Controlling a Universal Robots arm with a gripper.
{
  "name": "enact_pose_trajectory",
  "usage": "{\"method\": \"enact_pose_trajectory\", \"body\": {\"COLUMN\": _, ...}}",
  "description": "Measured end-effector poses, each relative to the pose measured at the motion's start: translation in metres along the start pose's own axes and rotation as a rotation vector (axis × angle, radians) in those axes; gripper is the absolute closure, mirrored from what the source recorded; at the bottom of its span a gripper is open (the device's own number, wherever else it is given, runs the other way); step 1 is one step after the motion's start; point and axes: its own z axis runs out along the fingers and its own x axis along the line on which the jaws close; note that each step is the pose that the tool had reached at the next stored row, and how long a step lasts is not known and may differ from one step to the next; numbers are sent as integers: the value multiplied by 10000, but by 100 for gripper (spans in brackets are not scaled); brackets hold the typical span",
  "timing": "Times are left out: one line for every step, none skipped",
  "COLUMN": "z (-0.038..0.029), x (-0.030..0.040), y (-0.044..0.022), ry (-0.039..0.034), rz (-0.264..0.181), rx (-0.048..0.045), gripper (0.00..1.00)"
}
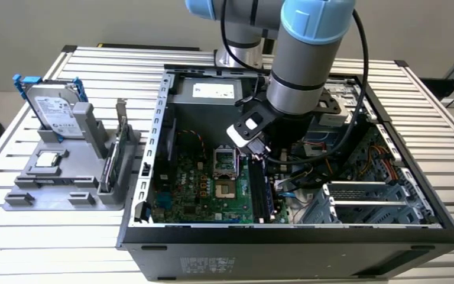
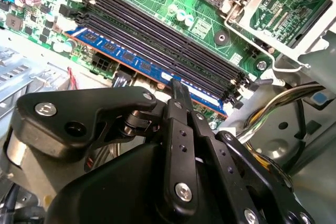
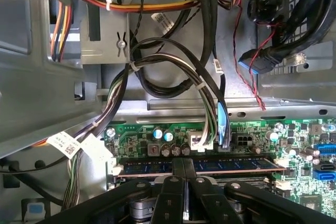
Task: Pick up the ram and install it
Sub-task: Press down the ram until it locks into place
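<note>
The arm reaches down into the open computer case (image 1: 158,148) that lies on the slatted tabletop (image 1: 69,236). Its gripper (image 1: 260,155) hangs over the black memory slots (image 1: 260,192) on the exterior view's right of the green motherboard (image 1: 199,189). In both wrist views the ram (image 2: 139,65) is a long blue stick standing on edge in the slot at the outer side of the row, next to the board's edge and the cables (image 3: 173,72). The jaws are pressed close together, their tips pinching the ram's top edge near its middle, as the first wrist view shows (image 3: 184,163). On the exterior view's left, outside the case, a gray holder (image 1: 61,189) carries a silver hard drive (image 1: 54,112) with blue rails, standing upright.
</note>
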Motion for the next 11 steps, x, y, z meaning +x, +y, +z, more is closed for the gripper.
{"method": "enact_pose_trajectory", "body": {"z": 3, "x": 1, "y": 0, "ry": 5, "rz": 1, "rx": 0, "gripper": 100}}
{"method": "enact_pose_trajectory", "body": {"z": 4, "x": 2, "y": 0, "ry": 10, "rz": 1, "rx": -1, "gripper": 100}}
{"method": "enact_pose_trajectory", "body": {"z": 5, "x": 3, "y": 0, "ry": 12, "rz": 1, "rx": -1, "gripper": 100}}
{"method": "enact_pose_trajectory", "body": {"z": 5, "x": 3, "y": 0, "ry": 13, "rz": 1, "rx": -1, "gripper": 100}}
{"method": "enact_pose_trajectory", "body": {"z": 5, "x": 3, "y": 0, "ry": 15, "rz": 1, "rx": 0, "gripper": 100}}
{"method": "enact_pose_trajectory", "body": {"z": 0, "x": 3, "y": 0, "ry": 13, "rz": 1, "rx": 0, "gripper": 100}}
{"method": "enact_pose_trajectory", "body": {"z": -15, "x": 5, "y": 1, "ry": 1, "rz": 1, "rx": 4, "gripper": 100}}
{"method": "enact_pose_trajectory", "body": {"z": -27, "x": 5, "y": 1, "ry": 17, "rz": 2, "rx": 0, "gripper": 100}}
{"method": "enact_pose_trajectory", "body": {"z": -46, "x": 6, "y": 2, "ry": 49, "rz": 2, "rx": -5, "gripper": 100}}
{"method": "enact_pose_trajectory", "body": {"z": -87, "x": 3, "y": 3, "ry": 47, "rz": 2, "rx": -7, "gripper": 100}}
{"method": "enact_pose_trajectory", "body": {"z": -140, "x": -4, "y": 3, "ry": 23, "rz": 1, "rx": -2, "gripper": 100}}
